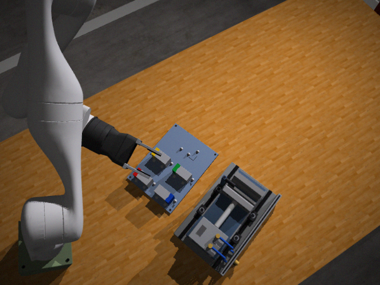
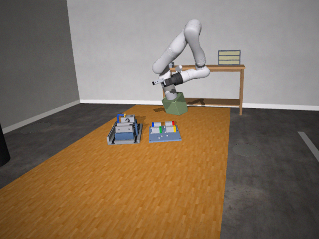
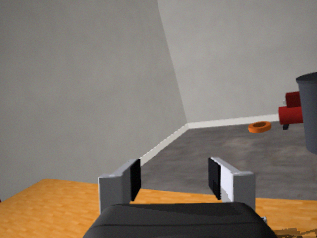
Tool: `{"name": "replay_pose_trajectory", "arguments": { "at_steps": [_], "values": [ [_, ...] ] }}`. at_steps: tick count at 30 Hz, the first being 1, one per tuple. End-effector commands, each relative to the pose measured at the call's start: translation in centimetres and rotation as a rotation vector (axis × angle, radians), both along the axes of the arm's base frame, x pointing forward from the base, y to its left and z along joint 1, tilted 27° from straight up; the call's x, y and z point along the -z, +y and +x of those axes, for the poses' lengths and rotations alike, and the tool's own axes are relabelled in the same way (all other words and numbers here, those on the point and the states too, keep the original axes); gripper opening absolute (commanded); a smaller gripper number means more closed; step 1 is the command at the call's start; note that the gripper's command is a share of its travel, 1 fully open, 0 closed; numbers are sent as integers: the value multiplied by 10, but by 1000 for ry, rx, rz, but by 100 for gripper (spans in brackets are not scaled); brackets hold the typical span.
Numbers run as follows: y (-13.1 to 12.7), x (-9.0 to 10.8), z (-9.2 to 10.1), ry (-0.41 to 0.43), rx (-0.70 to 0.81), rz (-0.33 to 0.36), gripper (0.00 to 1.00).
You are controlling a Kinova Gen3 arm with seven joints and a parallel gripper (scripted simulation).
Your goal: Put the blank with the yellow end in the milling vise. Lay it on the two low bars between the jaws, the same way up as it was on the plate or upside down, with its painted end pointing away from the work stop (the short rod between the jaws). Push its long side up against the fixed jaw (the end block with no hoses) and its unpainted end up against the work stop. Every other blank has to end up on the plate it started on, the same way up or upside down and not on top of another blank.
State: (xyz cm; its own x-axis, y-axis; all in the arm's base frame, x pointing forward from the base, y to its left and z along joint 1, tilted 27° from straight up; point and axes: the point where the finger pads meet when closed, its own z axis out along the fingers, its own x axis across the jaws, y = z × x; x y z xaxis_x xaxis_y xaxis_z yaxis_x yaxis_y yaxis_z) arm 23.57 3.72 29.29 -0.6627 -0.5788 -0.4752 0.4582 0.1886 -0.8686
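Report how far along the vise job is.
Done: nothing. The yellow-end blank sits on the plate beside the red, green and blue ones. In hand: nothing; the pincer hangs open, high above the floor. Left: pick the blank and seat it in the vise.
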Motion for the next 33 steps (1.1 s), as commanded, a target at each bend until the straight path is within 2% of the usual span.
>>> {"name": "replay_pose_trajectory", "arguments": {
  "at_steps": [1,12,27,30,33],
  "values": [
    [0,0,0,-1,0,0,100],
    [0,0,0,-1,0,0,100],
    [31,-7,19,138,-61,174,100],
    [34,-5,20,153,-71,154,100],
    [40,-7,24,180,-82,190,100]
  ]
}}
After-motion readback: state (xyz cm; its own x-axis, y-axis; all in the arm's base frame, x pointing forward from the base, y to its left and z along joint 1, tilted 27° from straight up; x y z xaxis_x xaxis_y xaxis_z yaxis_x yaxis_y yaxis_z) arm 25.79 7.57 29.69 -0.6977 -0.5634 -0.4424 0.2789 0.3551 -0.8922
